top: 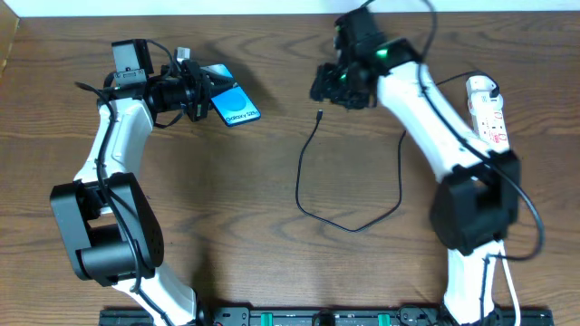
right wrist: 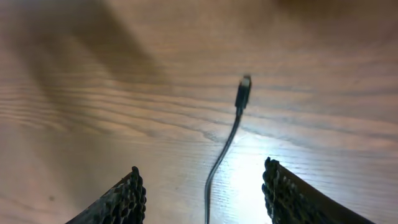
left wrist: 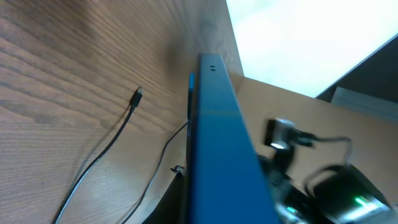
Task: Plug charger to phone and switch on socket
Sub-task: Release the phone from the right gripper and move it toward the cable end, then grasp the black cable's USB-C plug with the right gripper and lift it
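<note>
The phone (top: 234, 105), with its blue screen, is tilted up off the table at the back left, and my left gripper (top: 205, 94) is shut on its left edge. In the left wrist view the phone (left wrist: 219, 143) shows edge-on as a blue slab. The charger cable (top: 301, 186) loops over the table's middle, its small black connector (top: 320, 115) lying free. My right gripper (top: 332, 89) hovers just behind that connector. Its fingers (right wrist: 127, 196) stand apart on either side of the cable (right wrist: 219, 155), not touching it, with the connector (right wrist: 244, 88) ahead of the tips. The white socket strip (top: 488, 112) lies at the right.
The cable's other end passes under my right arm (top: 426, 118) towards the strip and is hidden there. The left wrist view also shows the connector (left wrist: 137, 95) on the wood and my right arm (left wrist: 323, 186) beyond the phone. The table's back edge (top: 272, 16) is close behind both grippers.
</note>
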`<state>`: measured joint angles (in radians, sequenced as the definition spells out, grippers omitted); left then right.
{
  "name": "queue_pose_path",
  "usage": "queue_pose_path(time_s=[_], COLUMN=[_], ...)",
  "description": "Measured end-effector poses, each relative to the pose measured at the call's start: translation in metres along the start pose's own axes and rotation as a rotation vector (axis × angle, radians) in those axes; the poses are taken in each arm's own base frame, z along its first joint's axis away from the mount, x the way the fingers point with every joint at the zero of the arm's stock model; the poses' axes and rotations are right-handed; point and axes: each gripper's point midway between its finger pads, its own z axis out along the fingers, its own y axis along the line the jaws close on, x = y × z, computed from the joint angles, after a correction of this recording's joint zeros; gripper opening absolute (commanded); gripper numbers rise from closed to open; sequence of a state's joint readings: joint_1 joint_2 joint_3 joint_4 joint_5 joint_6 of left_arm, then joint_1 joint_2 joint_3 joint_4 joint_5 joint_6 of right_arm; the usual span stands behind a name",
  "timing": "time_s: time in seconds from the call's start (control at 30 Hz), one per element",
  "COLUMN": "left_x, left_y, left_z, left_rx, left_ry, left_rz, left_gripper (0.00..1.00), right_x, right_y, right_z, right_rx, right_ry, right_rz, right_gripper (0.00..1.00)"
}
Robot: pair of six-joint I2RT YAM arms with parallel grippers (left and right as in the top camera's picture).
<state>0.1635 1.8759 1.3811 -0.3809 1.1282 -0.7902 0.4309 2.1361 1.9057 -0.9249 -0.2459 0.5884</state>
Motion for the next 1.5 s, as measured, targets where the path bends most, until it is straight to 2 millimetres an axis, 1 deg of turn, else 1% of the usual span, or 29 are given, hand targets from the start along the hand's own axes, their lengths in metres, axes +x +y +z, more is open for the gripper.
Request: queue_pose_path(time_s=[0.1, 0.2, 0.37, 0.43, 0.6, 0.77, 0.9, 1.1, 1.43, 1.5], left_x=[0.000, 0.000, 0.000, 0.000, 0.000, 0.000, 0.000, 0.000, 0.000, 0.000], left_y=[0.000, 0.000, 0.000, 0.000, 0.000, 0.000, 0.000, 0.000, 0.000, 0.000], left_z=[0.000, 0.000, 0.000, 0.000, 0.000, 0.000, 0.000, 0.000, 0.000, 0.000], left_rx=[0.000, 0.000, 0.000, 0.000, 0.000, 0.000, 0.000, 0.000, 0.000, 0.000], left_ry=[0.000, 0.000, 0.000, 0.000, 0.000, 0.000, 0.000, 0.000, 0.000, 0.000], left_rz=[-0.003, -0.007, -0.014, -0.015, -0.018, -0.018, -0.018, -0.019, -0.019, -0.019], left_gripper=[0.07, 0.07, 0.07, 0.07, 0.07, 0.07, 0.07, 0.07, 0.08, 0.07], right_x=[0.014, 0.023, 0.025, 0.026, 0.029, 0.030, 0.028, 0.033, 0.031, 0.030], right_y=[-0.006, -0.011, -0.015, -0.018, -0.029, -0.033, -0.030, -0.023, -0.026, -0.027], right_z=[0.031, 0.051, 0.061, 0.065, 0.083, 0.098, 0.103, 0.105, 0.105, 0.106], right_rx=[0.042, 0.070, 0.098, 0.108, 0.138, 0.144, 0.136, 0.147, 0.171, 0.175], right_ry=[0.057, 0.088, 0.089, 0.090, 0.105, 0.110, 0.095, 0.087, 0.067, 0.062], right_rz=[0.029, 0.058, 0.091, 0.105, 0.132, 0.137, 0.133, 0.124, 0.124, 0.124], right_gripper=[0.51, 0.44, 0.34, 0.33, 0.31, 0.30, 0.30, 0.29, 0.27, 0.25])
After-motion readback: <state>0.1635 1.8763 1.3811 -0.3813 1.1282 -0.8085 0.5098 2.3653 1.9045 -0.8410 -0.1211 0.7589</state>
